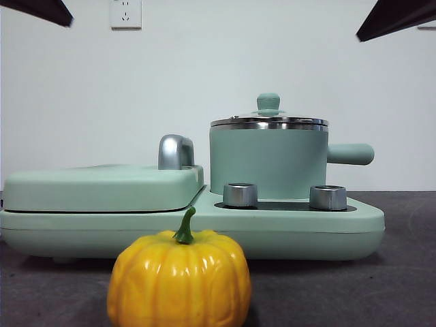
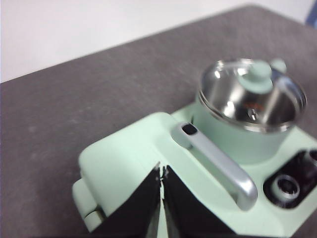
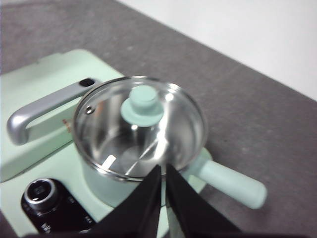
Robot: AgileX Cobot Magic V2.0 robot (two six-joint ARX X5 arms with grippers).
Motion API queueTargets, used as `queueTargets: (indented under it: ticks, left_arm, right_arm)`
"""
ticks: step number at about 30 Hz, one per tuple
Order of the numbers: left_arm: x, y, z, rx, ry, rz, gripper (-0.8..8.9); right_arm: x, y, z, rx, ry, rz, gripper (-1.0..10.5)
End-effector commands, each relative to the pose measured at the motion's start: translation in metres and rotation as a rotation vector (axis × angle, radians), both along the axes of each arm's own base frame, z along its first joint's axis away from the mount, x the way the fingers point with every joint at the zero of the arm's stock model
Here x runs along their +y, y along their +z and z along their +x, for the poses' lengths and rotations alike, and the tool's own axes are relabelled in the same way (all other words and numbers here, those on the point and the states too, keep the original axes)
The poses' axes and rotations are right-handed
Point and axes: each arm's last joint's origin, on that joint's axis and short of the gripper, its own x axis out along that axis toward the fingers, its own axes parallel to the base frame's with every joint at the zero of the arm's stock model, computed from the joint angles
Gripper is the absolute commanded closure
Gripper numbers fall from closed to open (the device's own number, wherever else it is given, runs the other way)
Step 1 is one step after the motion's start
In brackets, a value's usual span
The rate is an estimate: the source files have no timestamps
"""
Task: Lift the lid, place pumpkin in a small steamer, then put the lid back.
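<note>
The yellow-orange pumpkin [image 1: 179,280] with a green stem stands on the dark table, nearest the front camera. Behind it the small steamer [image 1: 268,163], a mint-green pot with a side handle, sits on the right half of a mint cooker, and the glass lid [image 1: 268,120] rests on it. The lid [image 3: 142,110] and steamer [image 3: 233,184] show from above in the right wrist view, where my right gripper [image 3: 163,169] hovers shut above the pot's rim. Over the flat griddle cover, my left gripper [image 2: 162,171] is shut, with the lid [image 2: 253,79] and steamer [image 2: 237,141] beyond it.
The mint cooker base [image 1: 300,221] carries a wide flat griddle cover [image 1: 102,187] with a chrome handle [image 1: 175,152] on its left half. Two steel knobs [image 1: 240,195] stand in front of the pot. A white wall with a socket [image 1: 125,13] lies behind.
</note>
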Motion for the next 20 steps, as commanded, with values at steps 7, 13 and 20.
queueTargets:
  ticks: [7, 13, 20]
  left_arm:
    - [-0.026, -0.002, 0.006, -0.126, -0.184, 0.188, 7.34]
    - [-0.036, -0.002, 0.004, -0.141, -0.228, 0.182, 5.59]
    - [-0.051, -0.005, 0.014, -0.157, -0.255, 0.147, 5.65]
  right_arm:
    - [0.016, -0.002, -0.001, 0.002, 0.037, -0.083, 7.8]
    - [0.022, -0.006, -0.005, 0.041, 0.021, -0.116, 7.0]
    - [0.022, -0.003, -0.008, 0.066, -0.065, -0.061, 7.0]
